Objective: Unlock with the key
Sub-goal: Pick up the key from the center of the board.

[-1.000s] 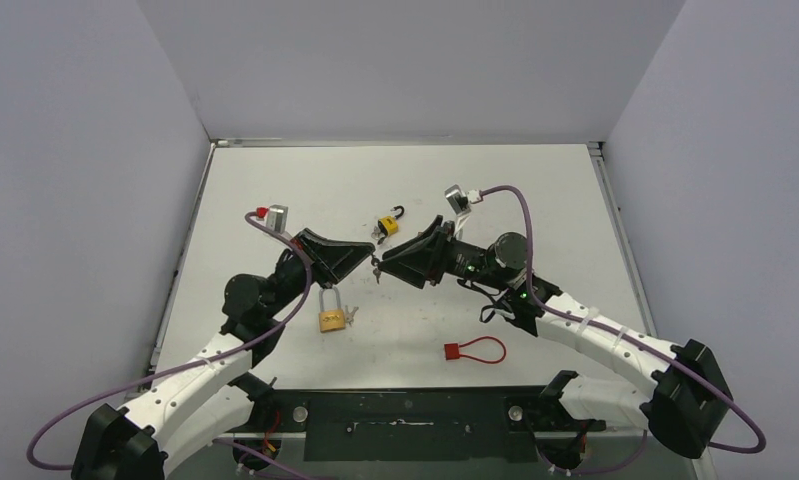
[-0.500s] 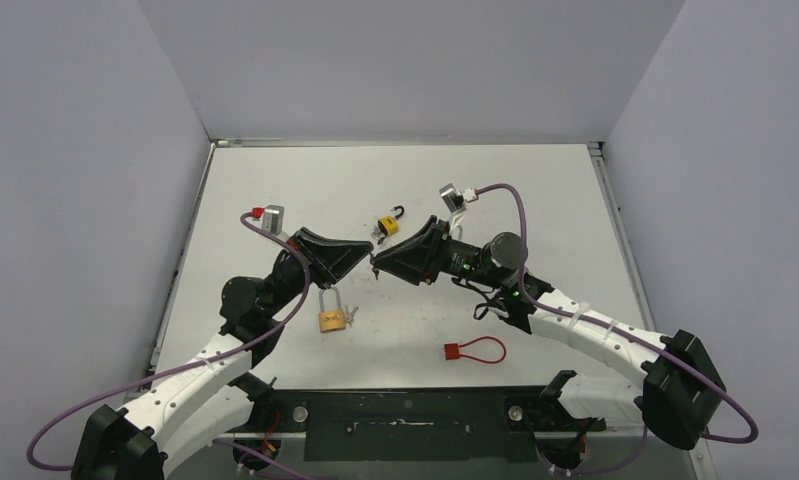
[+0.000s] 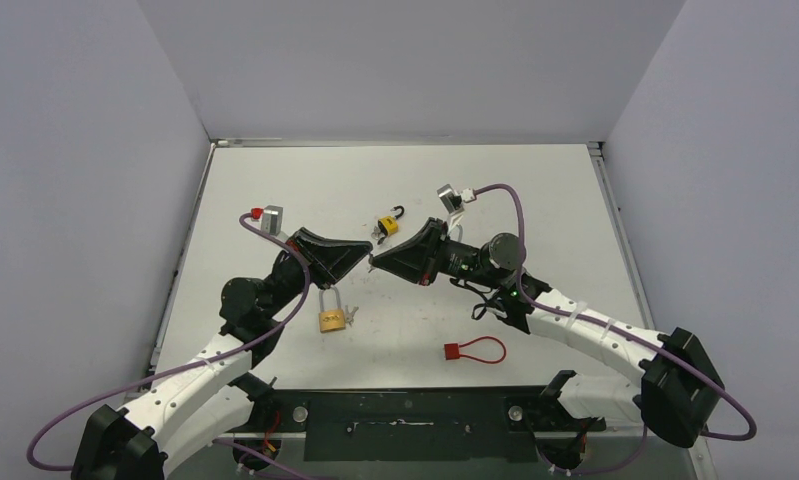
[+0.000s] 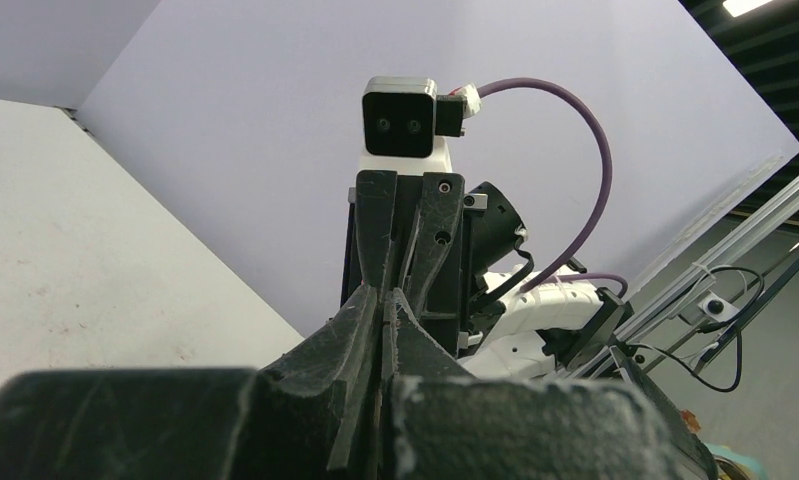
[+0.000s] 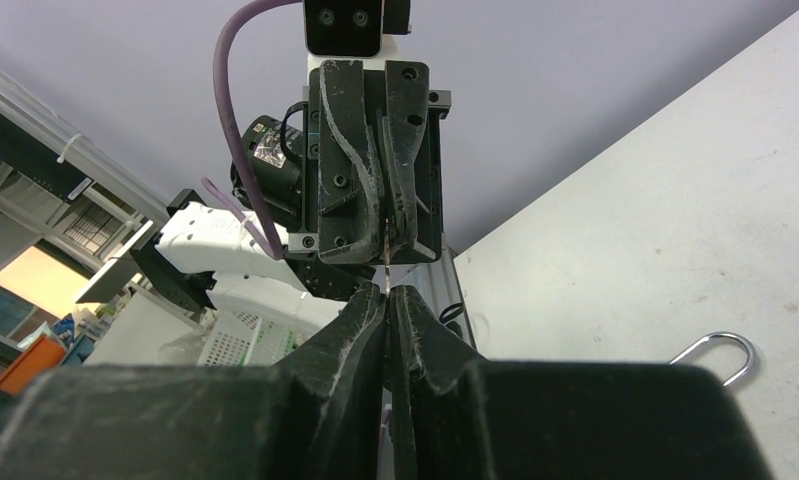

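Observation:
My left gripper and right gripper meet tip to tip above the table's middle, both shut. A thin metal key runs from the left gripper's closed fingers into my right gripper, so both appear to pinch it. In the left wrist view my left gripper is shut on a thin strip, facing the right fingers. The brass padlock lies on the table below the left gripper with small keys beside it. Its silver shackle also shows in the right wrist view.
A yellow padlock with an open black shackle lies just behind the grippers. A red cable lock lies at the front right. The white table has walls on three sides.
My right gripper has moved only slightly left, its tip staying at the left gripper's tip. The small piece hanging below its tip now shows less. The left arm has stayed put.

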Motion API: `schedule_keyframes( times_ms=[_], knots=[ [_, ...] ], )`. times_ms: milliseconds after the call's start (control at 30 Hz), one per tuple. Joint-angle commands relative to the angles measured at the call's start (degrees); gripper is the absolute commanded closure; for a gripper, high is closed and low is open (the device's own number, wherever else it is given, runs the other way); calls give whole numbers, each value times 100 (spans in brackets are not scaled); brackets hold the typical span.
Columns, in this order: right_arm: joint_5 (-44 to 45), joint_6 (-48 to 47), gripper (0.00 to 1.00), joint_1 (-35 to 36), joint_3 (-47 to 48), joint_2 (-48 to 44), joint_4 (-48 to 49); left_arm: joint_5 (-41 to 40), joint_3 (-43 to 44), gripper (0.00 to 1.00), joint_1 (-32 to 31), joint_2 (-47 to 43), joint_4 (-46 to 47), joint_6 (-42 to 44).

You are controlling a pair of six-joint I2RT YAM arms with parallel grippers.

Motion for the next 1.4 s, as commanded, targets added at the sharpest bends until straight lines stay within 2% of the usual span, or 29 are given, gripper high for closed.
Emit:
schedule_keyframes(
  times_ms=[0, 167, 467, 600, 667, 800, 1000, 1033, 1167, 1233, 1367],
  knots=[
    [-68, -172, 94, 30, 278, 76, 416, -15, -35, 100, 26, -89, 397, 116],
    [-46, -183, 80, 33, 293, 86, 410, -31, -41, 100, 26, -85, 399, 125],
    [31, -147, 83, 36, 283, 112, 432, -35, -72, 100, 26, -98, 395, 125],
    [37, -147, 79, 38, 288, 121, 453, -53, -77, 100, 26, -115, 399, 125],
    [37, -154, 83, 31, 295, 120, 458, -64, -75, 100, 26, -116, 392, 125],
    [2, -154, 100, 33, 291, 128, 467, -79, -81, 100, 26, -125, 390, 125],
    [-8, -193, 100, 37, 237, 75, 461, -167, -60, 100, 26, -183, 234, 125],
    [7, -221, 100, 35, 222, 58, 440, -204, -39, 97, 26, -209, 110, 137],
    [123, -426, 100, 12, 171, -97, 96, -505, 159, 58, 27, -473, -851, 456],
    [208, -575, 100, -26, 129, -210, -198, -797, 351, 49, 29, -696, -1691, 858],
    [303, -666, 100, -268, -115, -512, -533, -1770, 1154, 38, 20, -975, -4321, 2039]
  ],
)
